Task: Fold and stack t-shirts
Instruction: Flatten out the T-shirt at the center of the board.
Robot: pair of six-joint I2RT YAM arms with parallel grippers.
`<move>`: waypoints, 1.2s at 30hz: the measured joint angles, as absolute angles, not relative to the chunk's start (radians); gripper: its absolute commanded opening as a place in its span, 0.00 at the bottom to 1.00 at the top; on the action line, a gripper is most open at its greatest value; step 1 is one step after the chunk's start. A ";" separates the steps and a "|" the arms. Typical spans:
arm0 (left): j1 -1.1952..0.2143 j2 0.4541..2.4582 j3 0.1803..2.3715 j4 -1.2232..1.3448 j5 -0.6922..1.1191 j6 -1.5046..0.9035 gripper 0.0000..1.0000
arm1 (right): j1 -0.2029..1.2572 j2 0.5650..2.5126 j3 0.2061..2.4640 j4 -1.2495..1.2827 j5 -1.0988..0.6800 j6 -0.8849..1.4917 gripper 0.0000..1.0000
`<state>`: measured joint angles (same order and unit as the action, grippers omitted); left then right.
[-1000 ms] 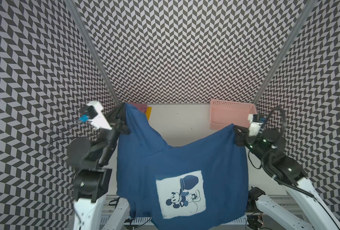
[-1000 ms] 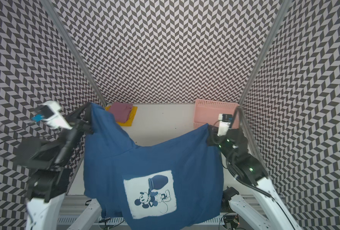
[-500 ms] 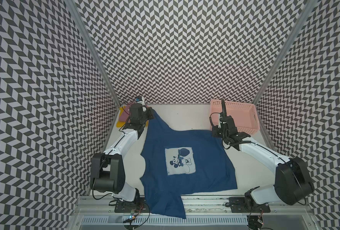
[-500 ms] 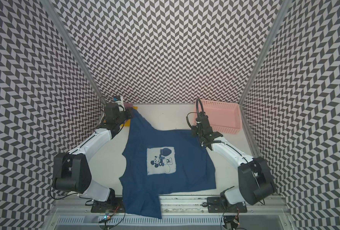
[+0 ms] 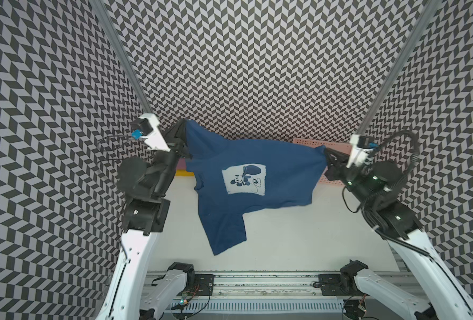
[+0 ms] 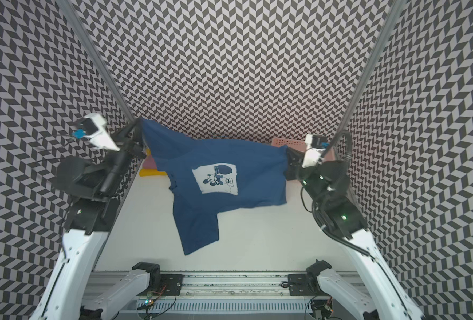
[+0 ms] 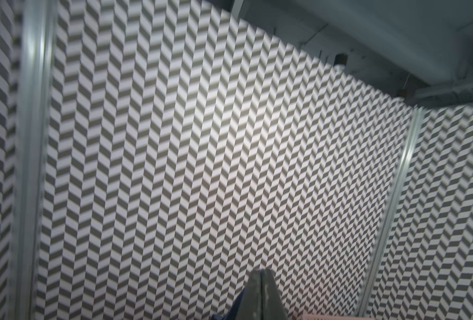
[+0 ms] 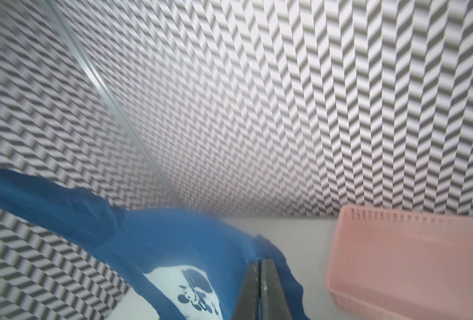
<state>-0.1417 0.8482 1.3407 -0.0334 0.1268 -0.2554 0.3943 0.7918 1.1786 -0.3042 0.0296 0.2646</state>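
The left gripper [image 5: 182,129] is squeezed shut on one top corner of the blue shirt [image 5: 285,171]. The right gripper [image 5: 326,153] is squeezed shut on the other top corner. The shirt hangs in the air between the two grippers, pulled out wide. Its pale square with a cartoon mouse [image 5: 244,178] faces up and shows in both top views.

Below the grippers the shirt droops toward the white table [image 5: 285,243]. One long flap hangs lowest, more on the left gripper's side. I cannot tell if it touches the table.

In the left wrist view the two fingers [image 7: 254,288] are pressed flat together, with a bit of blue cloth beside them. In the right wrist view the fingers [image 8: 250,285] are pressed together too, and blue cloth bunches up at their tips.

A pink basket [image 5: 307,141] sits on the table just past the right gripper. Under the left gripper lie a yellow shirt [image 5: 184,173] and a pink shirt [image 5: 180,166], the pink one on top. Both are mostly hidden.
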 measured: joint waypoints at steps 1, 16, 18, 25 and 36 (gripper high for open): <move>-0.142 0.807 1.372 -0.059 0.126 -0.246 0.00 | 0.394 0.748 1.203 -0.331 0.031 0.260 0.00; -0.224 0.652 1.991 -0.392 0.130 -0.100 0.00 | 0.394 0.513 1.668 -0.773 0.181 0.195 0.00; -0.232 0.662 1.996 -0.412 0.130 -0.089 0.00 | 0.394 0.517 1.660 -0.813 0.201 0.192 0.00; -0.236 0.670 1.692 -0.352 0.080 -0.052 0.00 | 0.394 0.530 1.400 -0.822 0.233 0.213 0.00; -0.134 1.146 0.942 -0.016 0.021 -0.145 0.00 | 0.394 1.014 0.864 -0.474 0.075 0.303 0.00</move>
<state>-0.1345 1.1458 0.9421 -0.0158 0.0212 -0.1448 0.3943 1.0138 0.8639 -0.4740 0.0750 0.3027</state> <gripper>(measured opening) 0.050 0.048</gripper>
